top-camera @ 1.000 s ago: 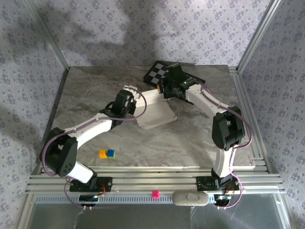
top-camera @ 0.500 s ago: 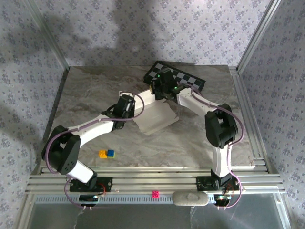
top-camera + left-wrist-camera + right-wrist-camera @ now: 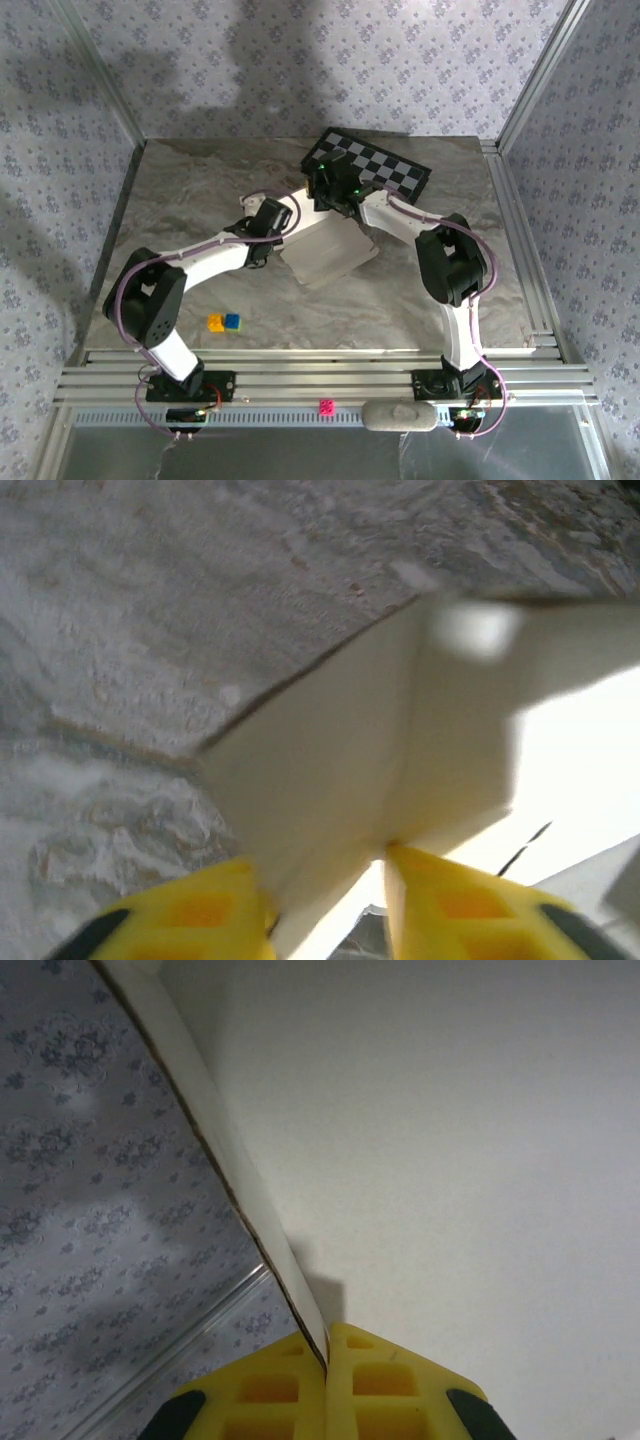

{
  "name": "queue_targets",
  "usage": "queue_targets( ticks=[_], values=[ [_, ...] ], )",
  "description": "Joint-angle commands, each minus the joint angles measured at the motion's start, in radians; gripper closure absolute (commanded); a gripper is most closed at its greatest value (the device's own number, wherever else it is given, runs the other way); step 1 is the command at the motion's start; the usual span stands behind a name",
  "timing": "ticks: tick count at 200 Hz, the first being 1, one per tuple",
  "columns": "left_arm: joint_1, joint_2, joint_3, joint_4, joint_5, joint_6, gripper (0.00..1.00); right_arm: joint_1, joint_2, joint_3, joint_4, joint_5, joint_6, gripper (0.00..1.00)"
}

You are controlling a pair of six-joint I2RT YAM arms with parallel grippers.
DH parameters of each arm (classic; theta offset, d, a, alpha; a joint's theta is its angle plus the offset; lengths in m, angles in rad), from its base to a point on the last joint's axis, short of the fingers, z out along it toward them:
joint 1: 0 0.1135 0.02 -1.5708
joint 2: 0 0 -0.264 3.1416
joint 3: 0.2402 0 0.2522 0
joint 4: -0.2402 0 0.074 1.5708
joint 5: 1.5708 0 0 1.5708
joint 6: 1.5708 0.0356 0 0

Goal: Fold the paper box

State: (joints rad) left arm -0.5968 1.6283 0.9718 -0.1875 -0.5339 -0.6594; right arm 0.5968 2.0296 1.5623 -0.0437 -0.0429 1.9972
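The white paper box lies partly folded in the middle of the table, one wall raised. My left gripper is at its left side. In the left wrist view its yellow fingers straddle a folded corner of the box, and the gripper is partly open. My right gripper is at the box's far edge. In the right wrist view it is shut on the thin edge of a raised white wall.
The black-and-white checkered board lies just behind the box, partly under the right arm. A yellow and a blue block sit near the front left. Metal frame posts and patterned walls close in the table's sides.
The right gripper has moved left, still at the box's far edge. The left gripper has moved down and toward the front. The box has shifted and turned, one wall raised.
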Motion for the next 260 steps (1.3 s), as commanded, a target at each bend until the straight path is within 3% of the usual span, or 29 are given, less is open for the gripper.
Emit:
queue_targets(
  ticks=[1,19,45,75,108,161,186,219,260],
  values=[
    [0.011,-0.135,0.041,-0.126,0.056,0.028,0.52,-0.024,0.022,-0.053,0.033,0.022,-0.053,1.00],
    [0.037,-0.290,0.007,-0.174,0.097,0.071,0.48,-0.048,0.050,-0.107,0.224,-0.067,-0.132,1.00],
    [0.152,-0.543,-0.121,-0.130,0.239,0.096,0.43,-0.051,0.083,-0.206,0.520,-0.104,-0.135,1.00],
    [0.328,-0.673,-0.210,-0.124,0.430,0.094,0.48,-0.049,0.082,-0.233,0.648,-0.147,-0.179,1.00],
    [0.406,-0.633,-0.233,-0.123,0.544,0.078,0.53,-0.049,0.094,-0.240,0.789,-0.200,-0.213,1.00],
    [0.408,-0.569,-0.227,-0.059,0.541,0.051,0.53,-0.052,0.080,-0.294,0.870,-0.257,-0.250,1.00],
    [0.413,-0.510,-0.197,-0.053,0.573,0.090,0.51,-0.059,0.126,-0.316,0.949,-0.297,-0.265,1.00],
    [0.426,-0.435,-0.177,-0.054,0.662,0.180,0.56,-0.064,0.156,-0.332,1.054,-0.341,-0.253,1.00],
    [0.425,-0.421,-0.194,-0.052,0.691,0.219,0.59,-0.068,0.150,-0.361,1.170,-0.437,-0.260,1.00]
  ],
)
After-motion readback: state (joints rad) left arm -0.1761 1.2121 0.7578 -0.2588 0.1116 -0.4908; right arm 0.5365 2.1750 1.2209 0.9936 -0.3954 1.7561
